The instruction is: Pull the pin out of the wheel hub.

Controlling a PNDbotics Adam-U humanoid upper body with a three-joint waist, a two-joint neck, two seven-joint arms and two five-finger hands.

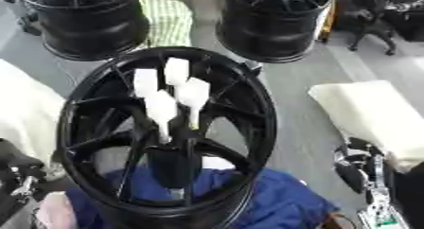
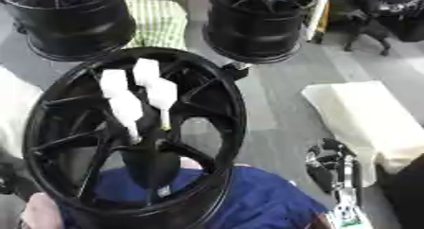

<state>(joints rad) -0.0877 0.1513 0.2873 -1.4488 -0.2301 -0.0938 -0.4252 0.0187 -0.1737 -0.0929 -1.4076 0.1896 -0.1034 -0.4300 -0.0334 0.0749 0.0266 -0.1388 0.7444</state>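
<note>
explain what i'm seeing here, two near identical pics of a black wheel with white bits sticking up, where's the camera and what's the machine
Both pictures show one moment, taken by the two eyes of a stereo camera in a humanoid robot's head, looking down. In front lies a black spoked metal wheel hub on a blue cloth. Several white block-headed pins stand up at its middle. Two more black wheels stand behind, and a cream foam pad lies to the right. The black-and-silver parts at the lower corners are the robot's right hand and left hand. Neither touches the pins, so nothing is held.
</note>
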